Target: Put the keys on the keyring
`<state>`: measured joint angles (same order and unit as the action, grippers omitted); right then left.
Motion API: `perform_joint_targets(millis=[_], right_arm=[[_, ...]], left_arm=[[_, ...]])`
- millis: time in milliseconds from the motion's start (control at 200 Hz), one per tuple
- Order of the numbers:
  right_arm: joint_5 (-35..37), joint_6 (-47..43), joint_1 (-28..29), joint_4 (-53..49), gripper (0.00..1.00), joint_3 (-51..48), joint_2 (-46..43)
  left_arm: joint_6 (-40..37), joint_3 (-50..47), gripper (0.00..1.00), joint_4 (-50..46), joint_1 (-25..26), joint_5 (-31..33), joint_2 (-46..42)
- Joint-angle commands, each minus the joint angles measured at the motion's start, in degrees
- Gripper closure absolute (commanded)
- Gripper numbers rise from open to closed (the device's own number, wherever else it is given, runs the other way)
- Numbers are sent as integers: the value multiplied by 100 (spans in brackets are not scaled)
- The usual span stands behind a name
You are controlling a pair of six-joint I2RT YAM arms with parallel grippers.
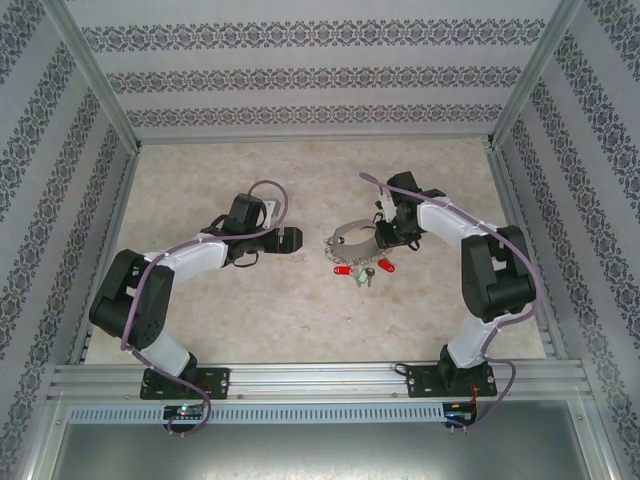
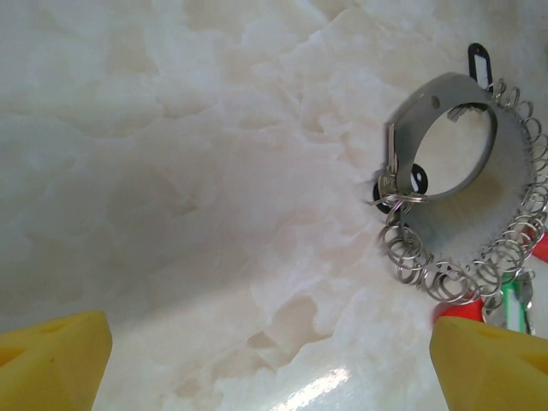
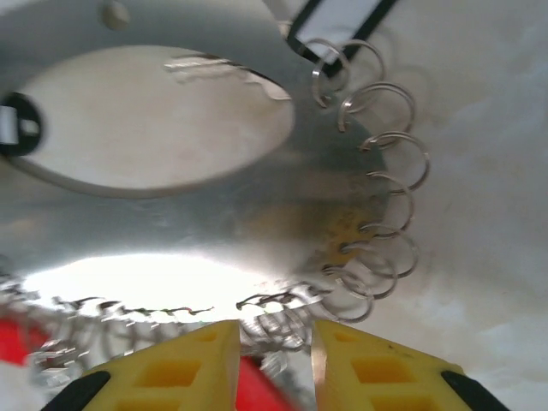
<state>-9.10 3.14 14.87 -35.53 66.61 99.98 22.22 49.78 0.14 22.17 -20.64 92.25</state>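
The keyring [image 1: 350, 238] is a wide grey metal band [image 2: 428, 103] lying mid-table, its rim edged with several small silvery rings [image 2: 411, 248]. Red keys [image 1: 342, 270] and a green key [image 1: 364, 276] lie along its near side, and a black key head [image 2: 417, 177] hangs at its left edge. My right gripper [image 1: 383, 238] sits on the band's right side. Its yellow fingers [image 3: 188, 368] are open narrowly over the ringed rim [image 3: 282, 321], with a red key [image 3: 257, 381] just below. My left gripper [image 1: 288, 240] stands open and empty, left of the keyring [image 2: 270, 330].
The table has a pale marble-patterned top [image 1: 300, 310] and patterned walls with metal posts [image 1: 95, 80] on three sides. Bare surface lies in front of the left gripper and along the near rail [image 1: 320, 380].
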Motion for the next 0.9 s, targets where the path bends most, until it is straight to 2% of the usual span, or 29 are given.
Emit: perform_joint_targets(millis=[0,170,235,355,450,595,714,894], right_arm=[[-674,362,50,76,71,-98,-317],[-867,538,281,-72,70,-154,-357],[-782,912,432,-6,70,-266,-410],[-1214,1640,717,390,70,-676,-579],[-1399,2062,730,588,72,-828,-536],[-1280,2718,736,713,81,-755,-306],[-1058,3184,697,710,80,-720,-274],[-711,3188,819,512,80,-621,-269]], left_arm=[[415,-133,5,451,116,-170,66],[706,-316,7,1118,432,7,162],[761,-419,7,1413,600,192,230],[853,-698,9,1942,865,509,263],[948,-1040,9,2361,1009,769,155],[899,-1508,9,2758,1215,1103,-2],[868,-1724,9,2971,1254,1199,-133],[789,-1826,9,3037,1263,1255,-307]])
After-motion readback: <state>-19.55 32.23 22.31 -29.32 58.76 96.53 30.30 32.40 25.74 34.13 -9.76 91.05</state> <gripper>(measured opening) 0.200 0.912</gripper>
